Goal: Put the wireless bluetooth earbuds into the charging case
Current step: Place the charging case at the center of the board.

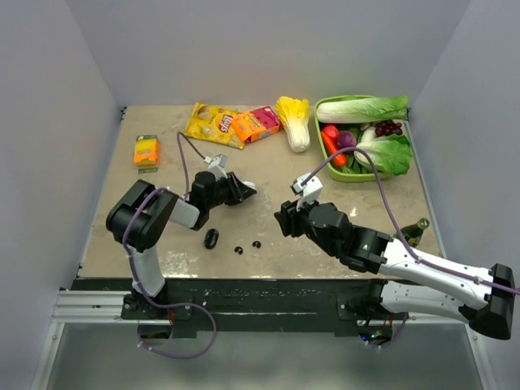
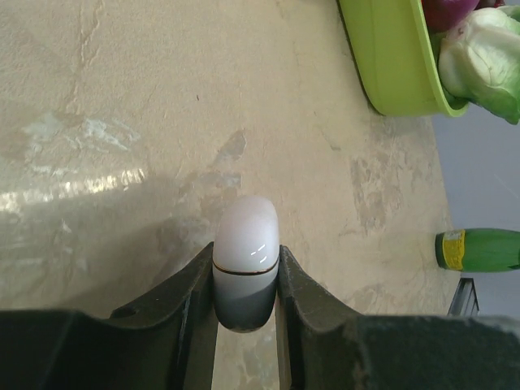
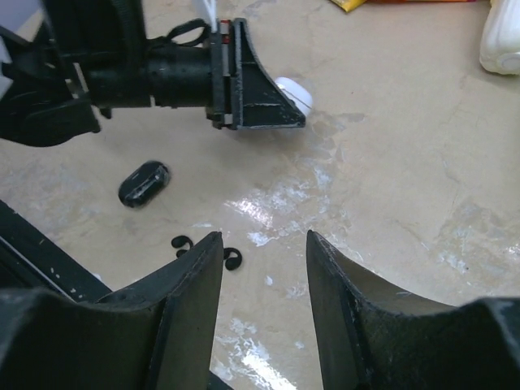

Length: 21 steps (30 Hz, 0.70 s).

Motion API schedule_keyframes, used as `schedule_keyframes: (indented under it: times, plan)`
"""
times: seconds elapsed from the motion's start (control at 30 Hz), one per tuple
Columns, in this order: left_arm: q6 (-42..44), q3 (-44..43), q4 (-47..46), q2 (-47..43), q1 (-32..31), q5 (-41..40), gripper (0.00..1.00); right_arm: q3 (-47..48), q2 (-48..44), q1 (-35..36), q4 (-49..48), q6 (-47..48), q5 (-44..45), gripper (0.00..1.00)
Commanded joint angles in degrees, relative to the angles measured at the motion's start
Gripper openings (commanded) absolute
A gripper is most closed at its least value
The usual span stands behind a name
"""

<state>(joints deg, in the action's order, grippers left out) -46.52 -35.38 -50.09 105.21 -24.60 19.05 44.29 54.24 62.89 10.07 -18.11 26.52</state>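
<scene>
Task early, nothing inserted as far as visible. Left tool (image 2: 246, 253) is clamped on a white case (image 2: 246, 227), fingers pressing both its sides, rounded end sticking out past the tips; the seam line reads as lid closed, so whether any white buds are inside cannot be told, and no white buds are visible anywhere. In the top view this tool holds the case near the middle of the bench (image 1: 268, 166); can't tell if it is raised or touching the surface. Right tool (image 3: 264, 240) has its jaws apart, roughly half spread, with nothing between them, only bare bench showing through the gap; it sits right of centre, pointing left toward the other arm. Two black earbuds lie loose on the bench near the near edge, one (image 1: 239, 249) just left of the other (image 1: 257, 244), apart from each other and not in any case. Black case (image 1: 211, 238) lies just left of them, also on the bench, near but not touching; it looks shut from the right wrist view, though it is too small to be sure. Left to do, by my read: open a case, pick up each bud, seat both, close the lid. Buds are tiny against the fingers, so the pick looks fiddly. Far right, a green tray (image 2: 390, 57) of vegetables, not involved.
</scene>
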Motion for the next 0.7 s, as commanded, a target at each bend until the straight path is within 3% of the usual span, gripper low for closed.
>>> schedule_keyframes:
  times: [0.0, 0.1, 0.23, 0.33, 0.67]
  plan:
    - [-3.4, -6.8, -3.0, 5.6, 1.7, 7.1, 0.00, -0.7, -1.5, -0.1, -3.8, -1.5, -1.9, 0.49]
    - [-3.1, -9.6, -1.2, 8.1, 2.4, 7.3, 0.00, -1.0, -1.2, -0.1, -3.6, -1.9, -2.9, 0.50]
    - [-1.6, -12.4, 3.4, 9.5, 3.2, 6.7, 0.22, -1.4, -1.6, -0.1, -3.5, -2.4, -3.5, 0.52]
    - [0.2, -12.6, 7.2, 8.8, 3.4, 5.1, 0.30, -1.4, -2.3, -0.1, -3.3, -2.3, -3.4, 0.52]
    - [5.0, -11.7, 19.9, 5.7, 4.2, 1.3, 0.39, -0.7, -2.7, 0.0, -2.3, -2.5, -2.6, 0.54]
